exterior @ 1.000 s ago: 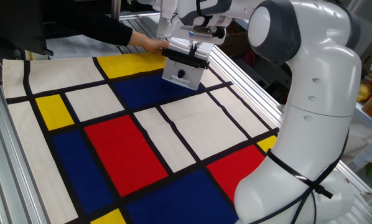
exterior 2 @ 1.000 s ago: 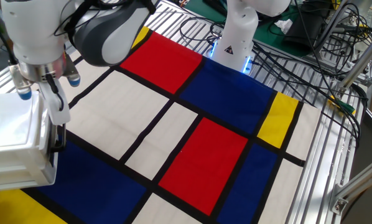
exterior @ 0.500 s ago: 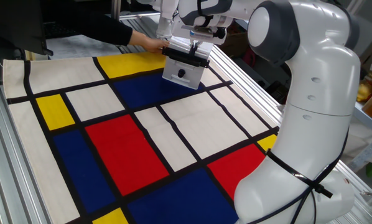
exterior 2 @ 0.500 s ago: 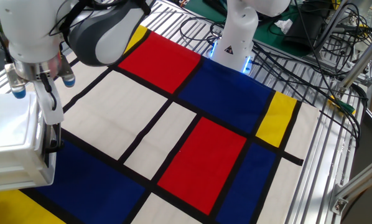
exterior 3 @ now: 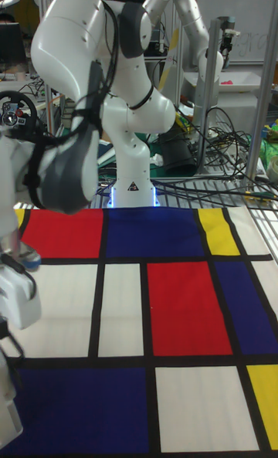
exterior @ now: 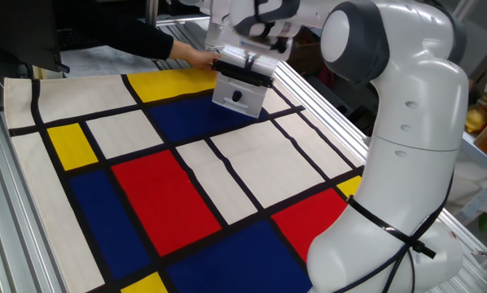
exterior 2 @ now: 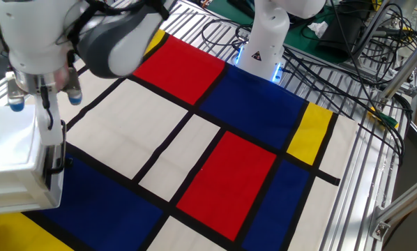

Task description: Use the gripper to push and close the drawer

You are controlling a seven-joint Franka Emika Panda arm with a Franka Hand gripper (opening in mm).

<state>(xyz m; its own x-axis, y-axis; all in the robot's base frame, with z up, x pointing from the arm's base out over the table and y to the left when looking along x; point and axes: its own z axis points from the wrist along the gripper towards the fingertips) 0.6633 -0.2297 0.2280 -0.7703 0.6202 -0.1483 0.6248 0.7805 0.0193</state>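
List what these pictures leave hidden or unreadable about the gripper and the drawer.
- Gripper, one fixed view: fingers too small to tell open or shut.
- Drawer, the other fixed view: cut off by the left edge; front seen edge-on.
- Tall fixed view: the left edge cuts off both.
- Whether the drawer is fully shut: no view shows.

Broad open passage over the colour-block cloth (exterior: 186,171) covering the table, in front of the small white drawer unit with black top strip (exterior: 239,91). Obstacles: a person's hand in a dark sleeve (exterior: 196,55) just behind the unit; the glossy white robot arm's base (exterior: 394,187) at the cloth's edge.
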